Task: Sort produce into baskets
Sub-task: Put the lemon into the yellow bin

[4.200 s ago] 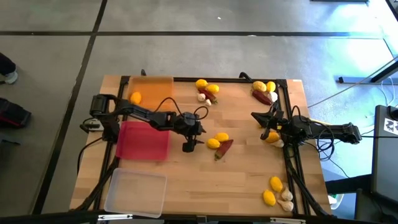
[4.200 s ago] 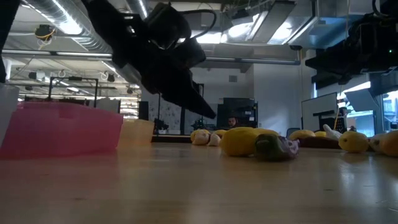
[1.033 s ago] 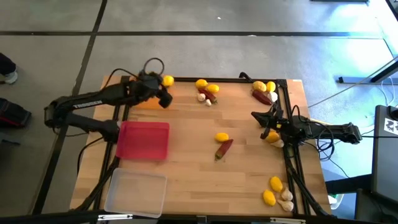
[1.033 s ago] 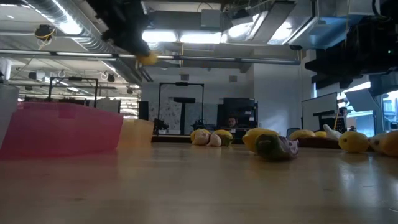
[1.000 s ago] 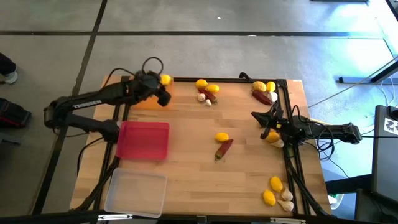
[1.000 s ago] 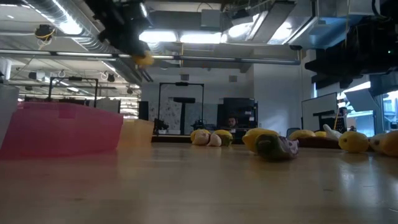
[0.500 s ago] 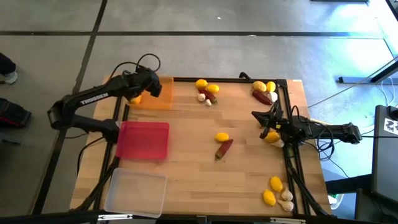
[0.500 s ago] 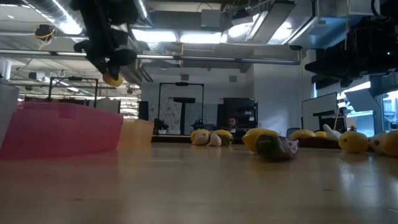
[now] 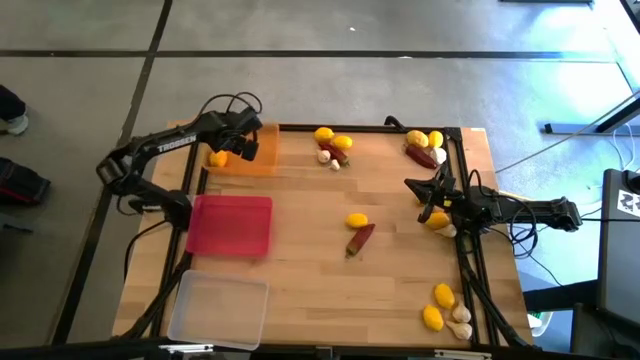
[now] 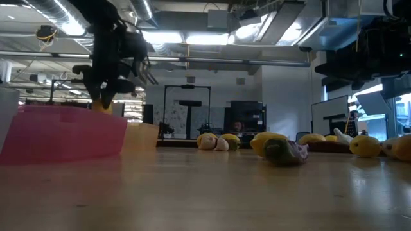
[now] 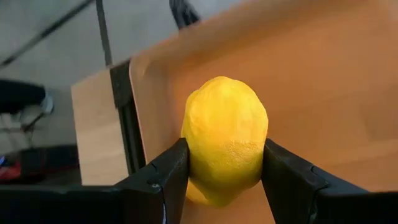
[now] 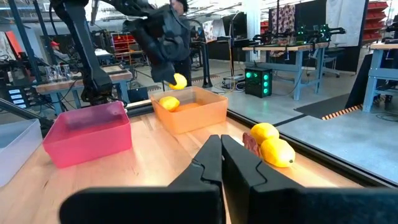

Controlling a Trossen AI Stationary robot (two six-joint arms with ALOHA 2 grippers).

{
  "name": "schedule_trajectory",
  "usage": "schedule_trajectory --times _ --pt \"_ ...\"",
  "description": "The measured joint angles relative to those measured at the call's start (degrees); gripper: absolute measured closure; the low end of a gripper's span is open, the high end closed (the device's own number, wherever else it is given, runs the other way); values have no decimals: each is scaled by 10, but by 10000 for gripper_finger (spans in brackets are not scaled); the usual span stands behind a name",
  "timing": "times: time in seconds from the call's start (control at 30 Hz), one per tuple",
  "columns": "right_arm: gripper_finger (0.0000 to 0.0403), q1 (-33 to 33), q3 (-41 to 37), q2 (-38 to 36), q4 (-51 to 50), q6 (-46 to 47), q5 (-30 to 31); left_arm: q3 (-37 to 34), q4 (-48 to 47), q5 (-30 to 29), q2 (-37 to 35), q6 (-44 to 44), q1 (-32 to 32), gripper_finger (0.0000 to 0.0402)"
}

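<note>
Nearest my side of the bench, the clear basket (image 9: 218, 311) sits at the near left corner with nothing visible in it, and a small cluster of lemons and garlic (image 9: 447, 308) lies at the near right corner. The red basket (image 9: 230, 225) stands just beyond the clear one along the left edge.

Mid-bench: one lemon (image 9: 356, 220) and a red pepper (image 9: 360, 238) lie just beside each other, unsorted. My right gripper (image 9: 424, 199) waits near the right edge, jaws pressed together on nothing.

Far left corner — the change worth logging. A second ago my left gripper (image 9: 221, 157) was carrying its lemon (image 11: 225, 140) high near the far edge; it has since swung left and dropped, and now hangs above the orange basket (image 9: 258, 160), over the end nearest the bench's left edge. Jaws clamped on the lemon, not yet let go. A second lemon (image 12: 168, 103) already lies in that basket.

Judgement: transport is done — release is all that remains for this piece. Two more groups (image 9: 333, 144) (image 9: 425, 146) wait along the far edge.
</note>
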Motion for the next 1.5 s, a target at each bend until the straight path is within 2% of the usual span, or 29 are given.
schedule_trajectory --times 0.43,0.7,1.2,1.33,1.5 --pt "398 0 0 0 -6 2 0 0 -1 71 78 16 26 230" --pt "398 0 0 0 -7 2 0 0 -5 76 103 28 26 230" --pt "398 0 0 0 -7 2 0 0 -7 77 105 79 26 230" --pt "398 0 0 0 -7 2 0 0 -7 84 105 89 26 213" --pt "398 0 0 0 -7 2 0 0 -7 143 105 110 29 174"
